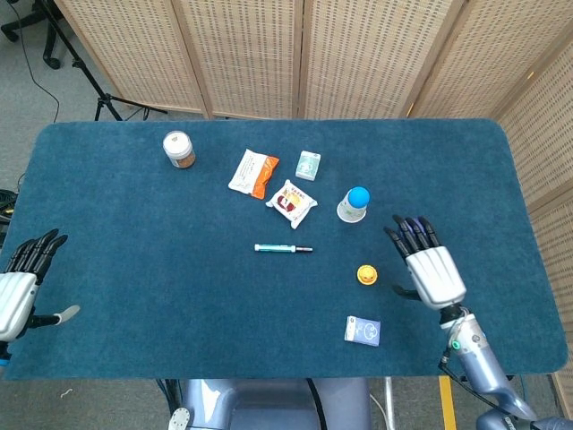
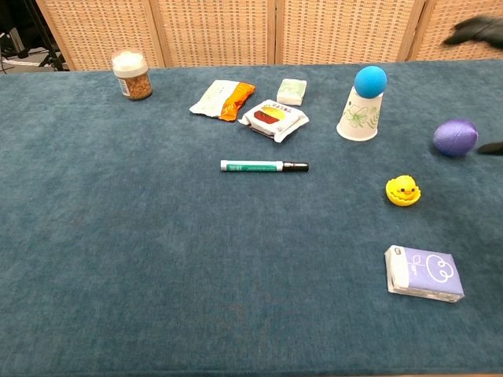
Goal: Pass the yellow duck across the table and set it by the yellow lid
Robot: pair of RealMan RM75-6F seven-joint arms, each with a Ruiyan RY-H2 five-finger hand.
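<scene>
You've a jar [image 1: 179, 150] near the table's [image 1: 134, 269] far left corner, a marker [image 1: 283, 248] mid-table, a card box [image 1: 363, 331] by the near edge

A table [image 1: 134, 269] covered in dark blue carpet-like cloth carried everything. At its far left stood a jar [image 2: 131, 75] with a pale lid. Near the middle lay 2 snack packets [image 2: 222, 99] [image 2: 274, 118], a small pale green box [image 2: 291, 91] and a green marker [image 2: 263, 166]. Further right sat an upturned paper cup [image 2: 359, 118], a purple ball [image 2: 455, 137], the yellow duck [image 2: 402, 191] and a purple card box [image 2: 424, 272].
</scene>
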